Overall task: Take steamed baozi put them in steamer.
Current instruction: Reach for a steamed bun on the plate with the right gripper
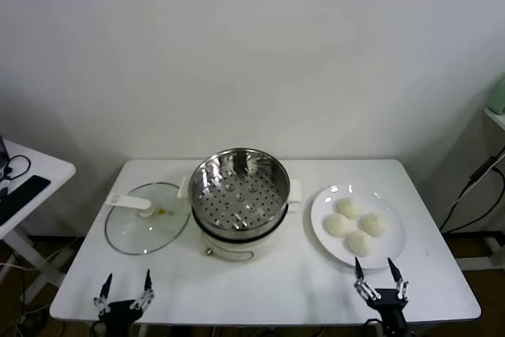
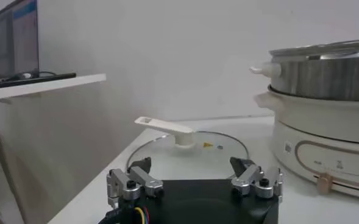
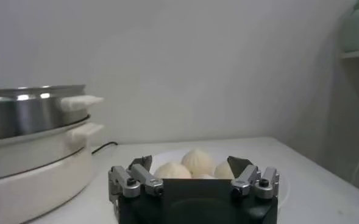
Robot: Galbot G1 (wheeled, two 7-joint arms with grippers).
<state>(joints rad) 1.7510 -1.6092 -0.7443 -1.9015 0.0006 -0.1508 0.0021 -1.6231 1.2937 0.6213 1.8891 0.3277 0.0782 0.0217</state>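
Head camera high above table [image 1: 300,290]; 2 low wrist cameras, steamer [image 1: 240,199] shared.

Four steamed baozi [image 1: 356,226] on a white plate [image 1: 394,249] beside the empty steamer [image 1: 239,191].
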